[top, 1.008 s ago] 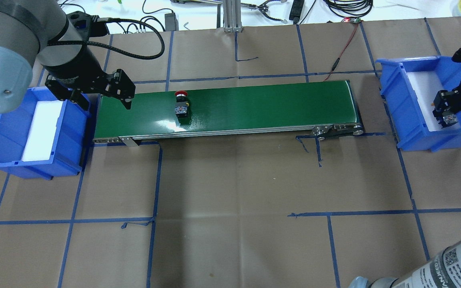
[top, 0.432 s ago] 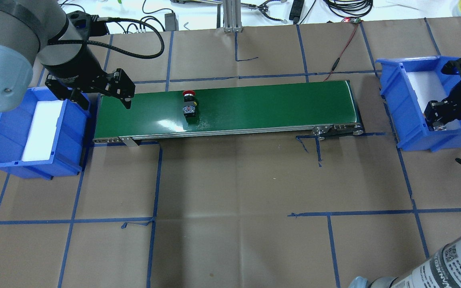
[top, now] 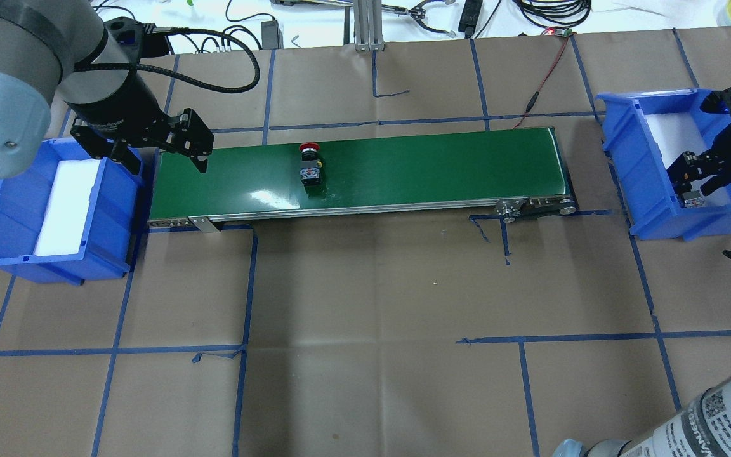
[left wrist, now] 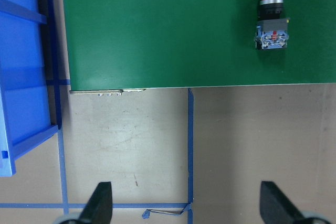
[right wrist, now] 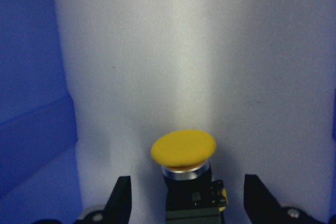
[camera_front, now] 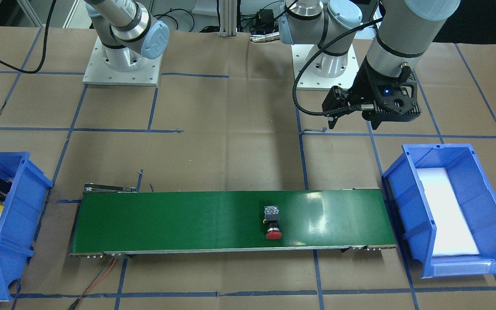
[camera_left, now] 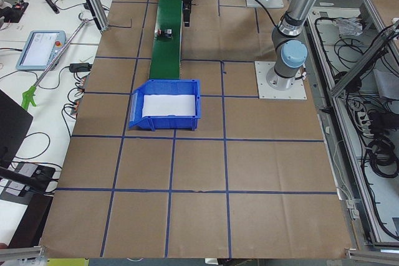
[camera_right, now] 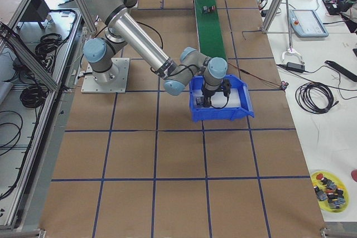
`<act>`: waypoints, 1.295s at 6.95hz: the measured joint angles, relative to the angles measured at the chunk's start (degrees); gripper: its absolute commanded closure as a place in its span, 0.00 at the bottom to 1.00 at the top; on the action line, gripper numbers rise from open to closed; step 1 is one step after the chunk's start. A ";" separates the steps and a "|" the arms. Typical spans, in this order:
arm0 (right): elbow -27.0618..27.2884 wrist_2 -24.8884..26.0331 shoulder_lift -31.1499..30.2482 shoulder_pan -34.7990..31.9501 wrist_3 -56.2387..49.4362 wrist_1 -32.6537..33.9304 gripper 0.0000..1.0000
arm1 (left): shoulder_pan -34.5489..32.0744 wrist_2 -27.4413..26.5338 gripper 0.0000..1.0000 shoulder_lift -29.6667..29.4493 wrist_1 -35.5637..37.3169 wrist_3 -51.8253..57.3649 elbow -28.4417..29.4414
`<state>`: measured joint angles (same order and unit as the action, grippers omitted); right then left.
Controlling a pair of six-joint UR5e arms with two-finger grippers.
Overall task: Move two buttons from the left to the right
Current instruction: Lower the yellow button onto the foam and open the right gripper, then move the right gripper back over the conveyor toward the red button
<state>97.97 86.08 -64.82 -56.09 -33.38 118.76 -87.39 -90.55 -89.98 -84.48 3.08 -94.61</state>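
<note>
The red-capped button (top: 309,166) lies on its side on the green conveyor belt (top: 435,165), left of the belt's middle; the front-facing view has it too (camera_front: 272,224). My left gripper (top: 167,166) hangs open and holds nothing above the brown paper beside the belt's left end, and the red button (left wrist: 272,22) is well off from its fingers. The yellow-capped button (right wrist: 184,148) rests on the white foam inside the right blue bin (top: 625,146). My right gripper (top: 695,189) is low in that bin, open, its fingers (right wrist: 123,198) straddling the yellow button with gaps on both sides.
The left blue bin (top: 10,216) holds only white foam. Cables and tools lie along the table's far edge (top: 530,16). Both arm bases (camera_front: 123,64) stand behind the belt. A yellow dish of parts (camera_right: 329,185) sits off the brown paper.
The red button has travelled right along the belt. My right gripper has sunk lower into the right bin and opened off the yellow button. The left arm has not moved.
</note>
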 measured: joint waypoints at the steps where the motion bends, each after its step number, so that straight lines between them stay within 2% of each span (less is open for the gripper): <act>1: -0.56 -0.41 -0.19 -0.07 0.03 -0.23 0.07 | 0.01 -0.04 0.00 0.04 -0.05 -0.02 -0.03; 2: -1.37 -0.61 -0.45 -0.15 0.05 -0.37 0.01 | 0.02 -0.03 0.00 0.31 -0.09 -0.22 -0.36; 5: -5.49 -0.14 -4.19 -1.88 -0.32 -1.32 0.00 | 0.03 0.05 0.00 0.21 0.05 -2.93 -0.85; 7: -8.24 0.08 -7.69 -3.26 0.76 -4.94 0.00 | 0.03 0.74 0.00 -0.15 -0.02 -5.25 -0.47; 9: -10.57 2.40 -10.32 -7.04 9.31 -8.57 0.00 | 0.03 0.54 0.00 0.17 0.02 -5.56 -0.62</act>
<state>87.40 88.49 -75.14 -63.13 -24.06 110.19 -87.36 -90.02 -89.81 -84.46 -2.48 -95.23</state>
